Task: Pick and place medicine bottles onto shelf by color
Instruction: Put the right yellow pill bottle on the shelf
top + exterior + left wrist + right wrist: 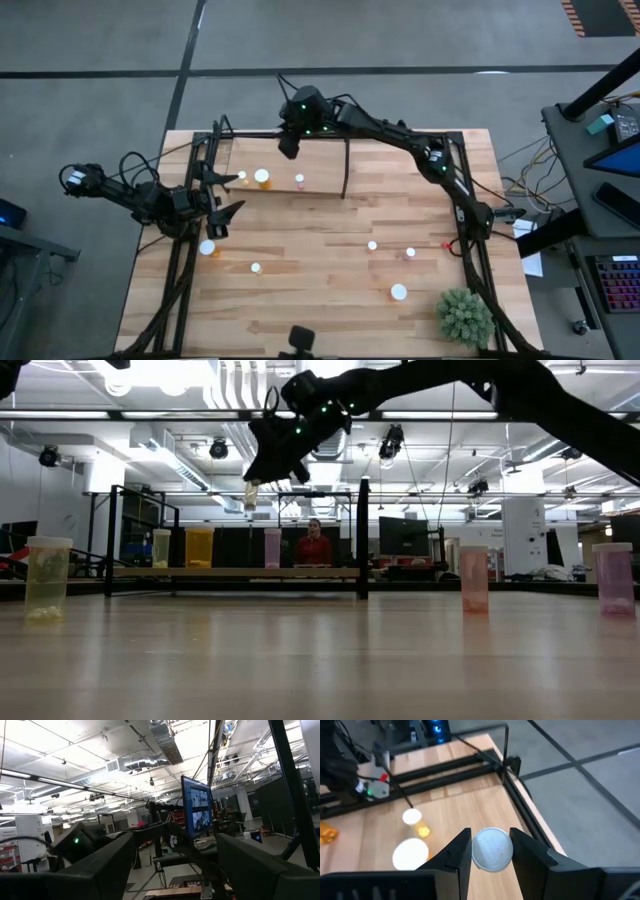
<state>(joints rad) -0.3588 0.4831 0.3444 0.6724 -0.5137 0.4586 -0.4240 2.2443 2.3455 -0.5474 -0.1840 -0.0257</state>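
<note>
My right gripper (289,150) hangs over the shelf's (400,168) middle, shut on a small pale-yellow medicine bottle (252,493) with a white cap. Three bottles stand on the shelf: a yellowish one (161,548), an orange one (200,547) and a pink one (272,547). Several more bottles stand on the tabletop, among them a yellow one (47,578) and two pink ones (473,578) (613,577). My left gripper (225,210) waits open at the table's left edge, pointing upward, with nothing between its fingers (100,870). My right gripper pinches the bottle between its two fingers, one on each side of the white cap (491,849). The fingers slant down from the table's right toward the far left. The bottle stays upright, its body showing below the fingers (262,460), lifted clear above the shelf.
A thin black post (347,170) stands upright on the shelf, right of the bottles. Black frame rails (190,240) run along both table sides. A green spiky plant (465,315) sits at the near right corner. A person sits in the room beyond the table (314,545).
</note>
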